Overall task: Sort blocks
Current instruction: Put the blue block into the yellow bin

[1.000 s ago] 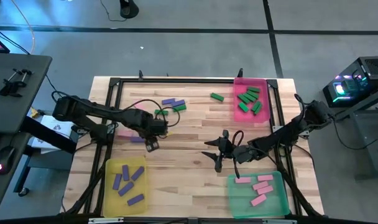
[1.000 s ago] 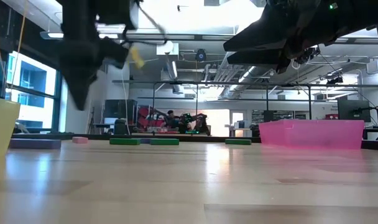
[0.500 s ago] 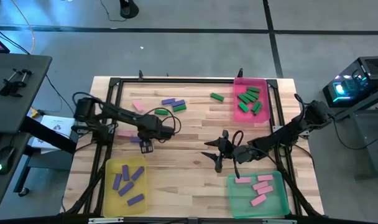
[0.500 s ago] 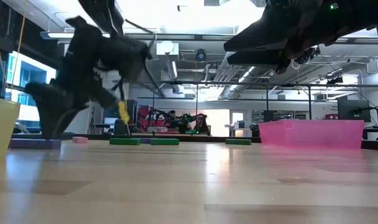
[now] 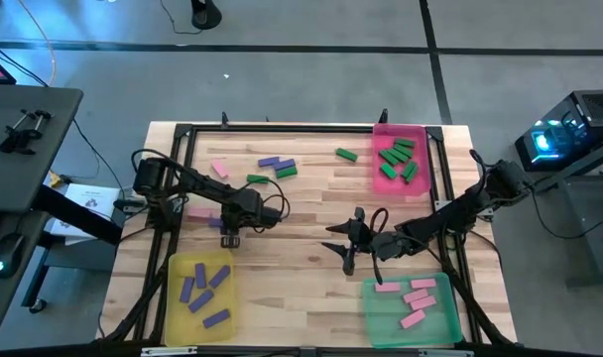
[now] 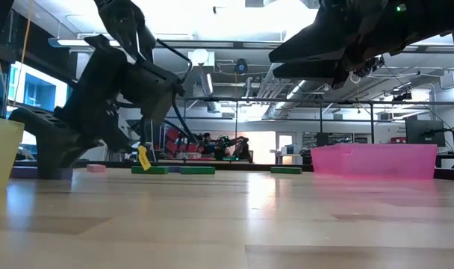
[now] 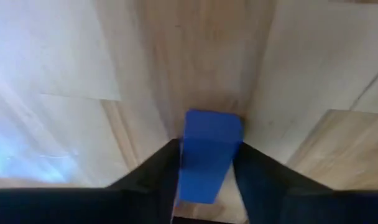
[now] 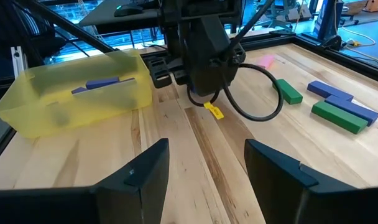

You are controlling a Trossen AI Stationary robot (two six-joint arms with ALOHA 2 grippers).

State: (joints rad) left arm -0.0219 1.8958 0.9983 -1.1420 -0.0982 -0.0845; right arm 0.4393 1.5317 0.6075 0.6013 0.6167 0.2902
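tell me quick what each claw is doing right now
left claw: down at the table, fingers on either side of a purple block.
right claw: open, holding nothing, above the table.

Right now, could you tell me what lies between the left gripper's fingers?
In the left wrist view, a purple block stands between the left gripper's dark fingers, down on the wooden table. The high view shows that gripper just beyond the yellow tray.

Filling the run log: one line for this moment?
left gripper: down around purple block on table | right gripper: open, waiting mid-table
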